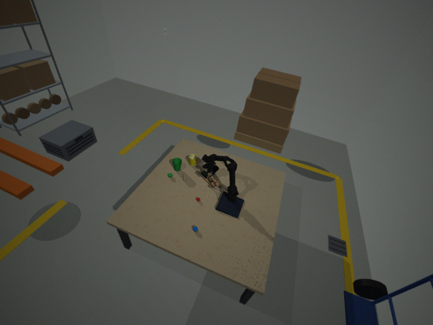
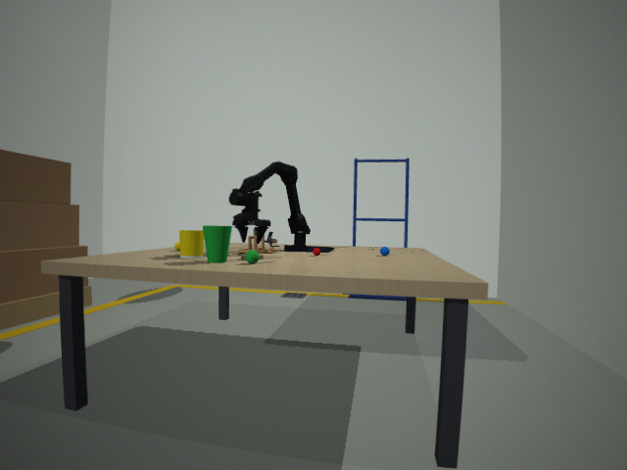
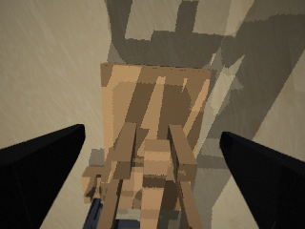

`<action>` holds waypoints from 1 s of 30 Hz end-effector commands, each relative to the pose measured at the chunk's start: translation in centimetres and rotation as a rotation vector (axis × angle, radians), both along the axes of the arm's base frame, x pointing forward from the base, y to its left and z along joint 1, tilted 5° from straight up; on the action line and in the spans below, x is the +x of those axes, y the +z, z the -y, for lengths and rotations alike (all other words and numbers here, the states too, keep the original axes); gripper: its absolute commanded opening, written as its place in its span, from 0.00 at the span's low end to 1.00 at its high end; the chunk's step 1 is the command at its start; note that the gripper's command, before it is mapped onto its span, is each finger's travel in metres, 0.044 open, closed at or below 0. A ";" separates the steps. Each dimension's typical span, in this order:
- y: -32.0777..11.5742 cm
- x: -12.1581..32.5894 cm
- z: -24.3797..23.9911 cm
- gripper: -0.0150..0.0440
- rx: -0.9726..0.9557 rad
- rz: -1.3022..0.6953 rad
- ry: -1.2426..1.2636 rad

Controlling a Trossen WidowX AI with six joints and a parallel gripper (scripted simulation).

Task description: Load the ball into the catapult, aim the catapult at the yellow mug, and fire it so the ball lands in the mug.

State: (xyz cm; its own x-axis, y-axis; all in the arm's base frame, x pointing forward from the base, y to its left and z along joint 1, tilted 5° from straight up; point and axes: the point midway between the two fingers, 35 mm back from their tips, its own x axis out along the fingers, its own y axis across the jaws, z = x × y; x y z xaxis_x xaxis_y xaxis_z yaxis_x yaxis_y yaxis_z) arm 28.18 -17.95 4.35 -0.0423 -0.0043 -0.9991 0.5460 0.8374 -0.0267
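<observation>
The wooden catapult (image 1: 212,183) (image 3: 157,95) stands on the table in front of the arm's base. My gripper (image 1: 209,174) (image 2: 252,240) (image 3: 153,134) is open and empty. Its fingers are spread wide, one on each side of the catapult's uprights in the wrist view. The catapult's rear part is cut off at the wrist view's lower edge, and I see no ball on the part that shows. The yellow mug (image 1: 193,160) (image 2: 191,244) stands upright beyond the catapult. A red ball (image 1: 198,199) (image 2: 316,251) and a blue ball (image 1: 195,228) (image 2: 384,251) lie on the table.
A green cup (image 1: 177,164) (image 2: 217,244) stands beside the mug, with a green ball (image 1: 170,175) (image 2: 252,257) near it. A yellow ball (image 2: 176,247) shows partly behind the mug. A small wooden piece (image 1: 184,177) is between the green cup and the catapult.
</observation>
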 end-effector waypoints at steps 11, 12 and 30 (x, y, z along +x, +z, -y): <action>-1.1 -0.2 -0.1 0.87 0.002 -0.003 0.000; -1.1 -0.2 -0.1 0.82 0.002 -0.003 0.000; 3.6 0.1 -0.1 0.25 0.003 -0.005 0.000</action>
